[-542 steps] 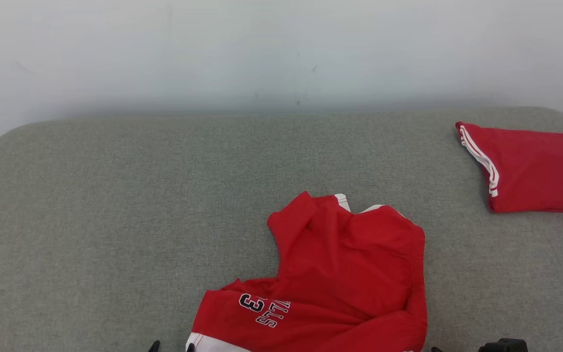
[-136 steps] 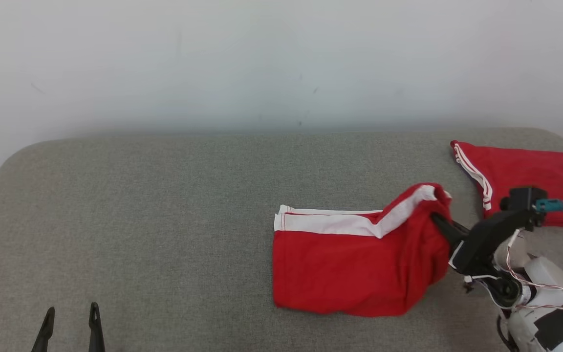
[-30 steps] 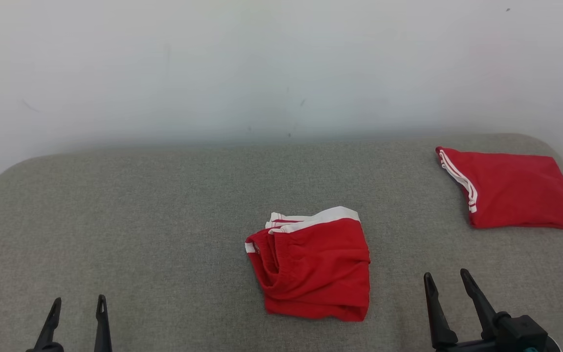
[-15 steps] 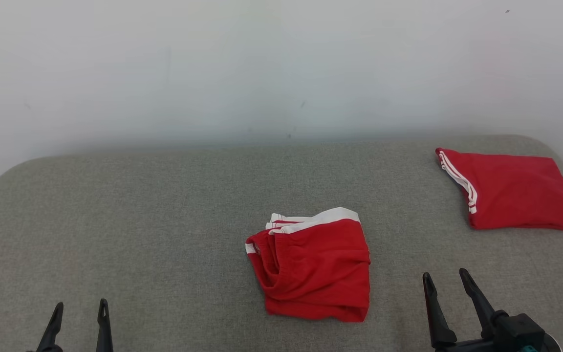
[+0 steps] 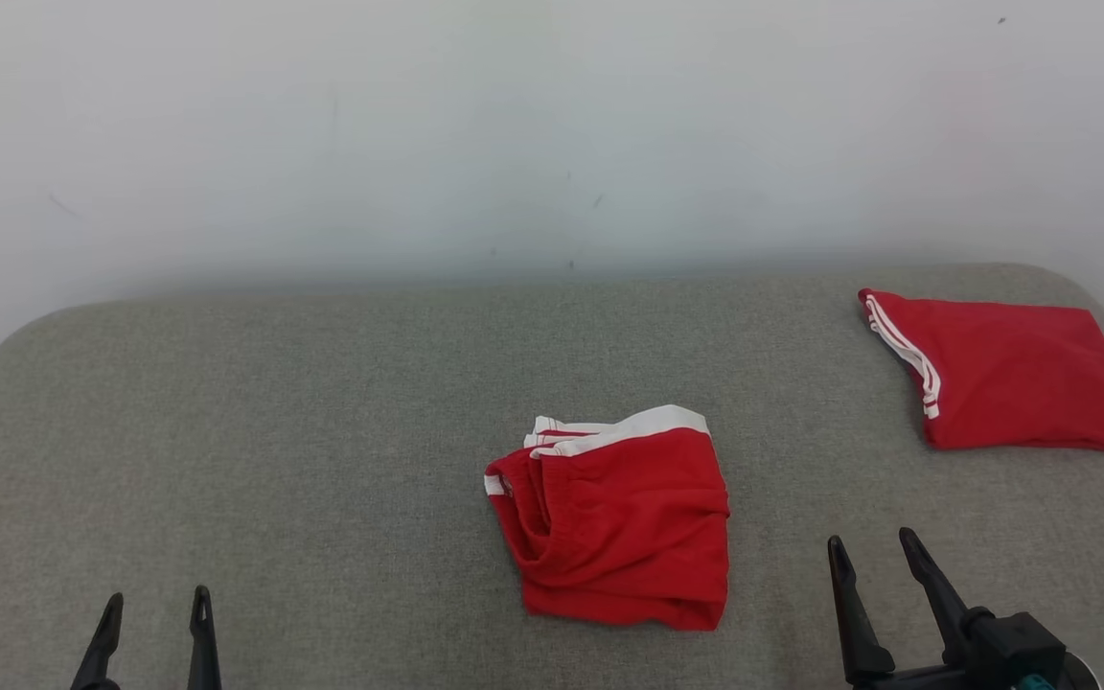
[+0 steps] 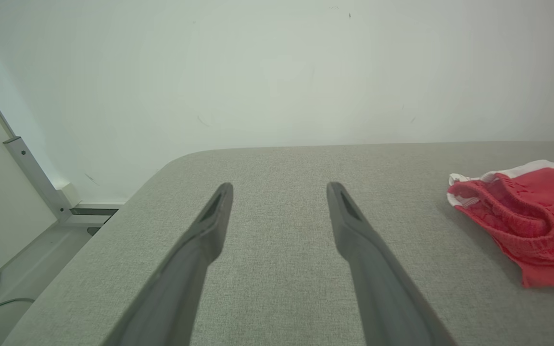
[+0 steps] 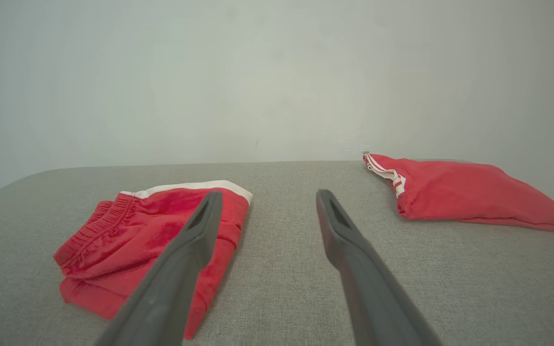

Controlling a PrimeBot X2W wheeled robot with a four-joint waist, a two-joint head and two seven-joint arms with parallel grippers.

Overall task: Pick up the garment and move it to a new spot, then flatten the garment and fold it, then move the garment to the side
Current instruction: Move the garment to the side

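Observation:
The garment (image 5: 619,522), red shorts with a white band along the far edge, lies folded into a rough square near the middle of the grey padded table (image 5: 322,431). It shows at the right edge of the left wrist view (image 6: 527,216) and at the lower left of the right wrist view (image 7: 137,240). My left gripper (image 5: 151,606) stands open at the lower left, far from the garment, nothing between its fingers (image 6: 279,190). My right gripper (image 5: 870,541) is open to the garment's right, apart from it (image 7: 267,197).
A second folded red garment with white stripes (image 5: 1007,369) lies at the table's far right corner (image 7: 464,194). A pale wall (image 5: 552,125) rises behind the table. The table's left end is rounded, with a floor and a metal frame (image 6: 31,178) beyond it.
Nothing has visibly changed over the last second beyond a slight camera shift. Several seconds ago my right gripper held the garment's right side while folding it over to the left; it has let go.

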